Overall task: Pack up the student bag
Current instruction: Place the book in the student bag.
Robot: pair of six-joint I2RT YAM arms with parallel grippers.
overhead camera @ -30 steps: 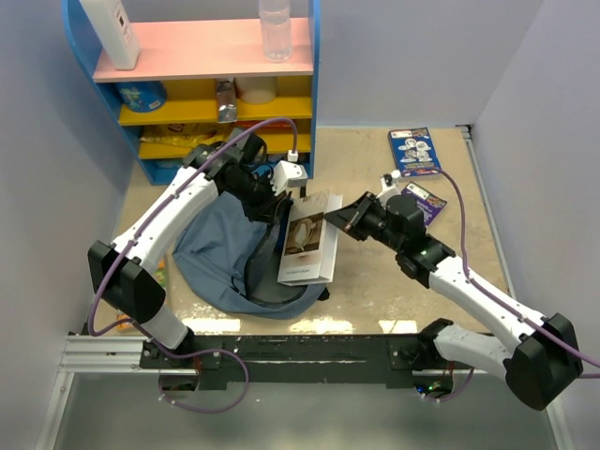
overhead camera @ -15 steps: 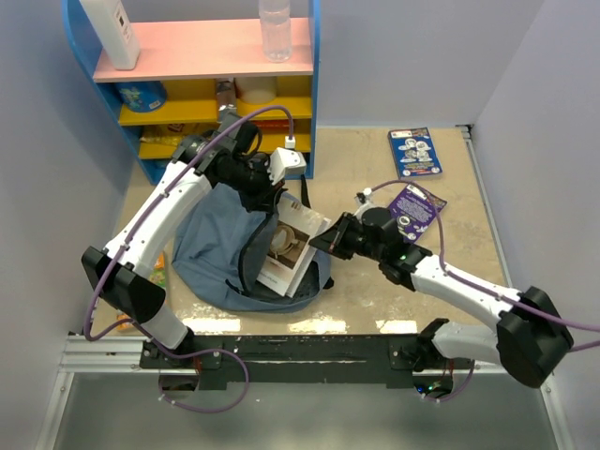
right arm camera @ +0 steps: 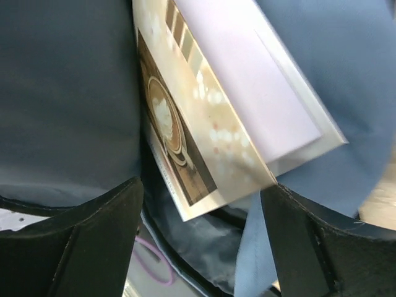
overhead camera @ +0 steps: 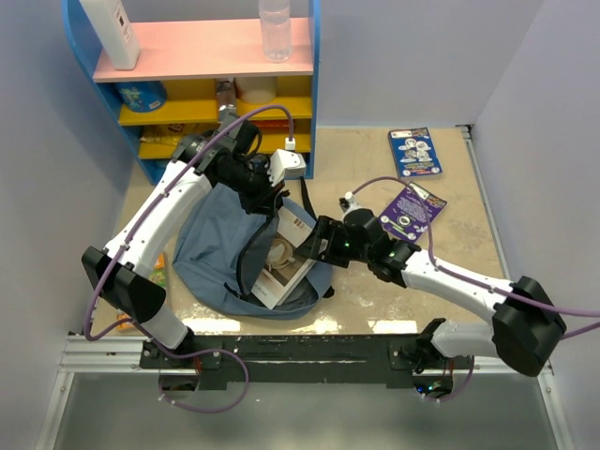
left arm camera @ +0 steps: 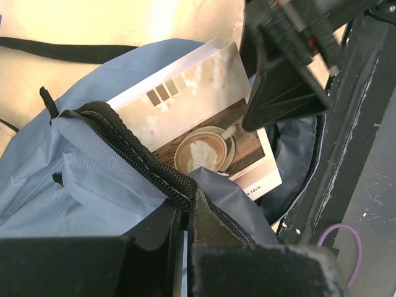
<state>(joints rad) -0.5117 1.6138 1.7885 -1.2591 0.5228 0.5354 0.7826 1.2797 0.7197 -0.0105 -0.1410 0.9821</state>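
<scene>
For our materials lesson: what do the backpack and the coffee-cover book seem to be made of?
The student bag looks like soft woven fabric, matte slate-blue: it creases and slumps. The book looks like paper with a smooth printed card cover, perhaps lightly glossy: flat, stiff, sharp-edged.

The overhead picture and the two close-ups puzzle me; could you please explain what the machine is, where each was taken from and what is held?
It is two white robot arms bolted to a table. The overhead picture looks down from behind them; each close-up comes from a camera on one wrist. The left end effector is shut on the zipper rim of a blue-grey bag, holding it open. The right end effector stands open around a book with a coffee cup on its cover, partly inside the bag. A blue booklet and a purple packet lie farther right, and a coloured shelf stands at the back.
</scene>
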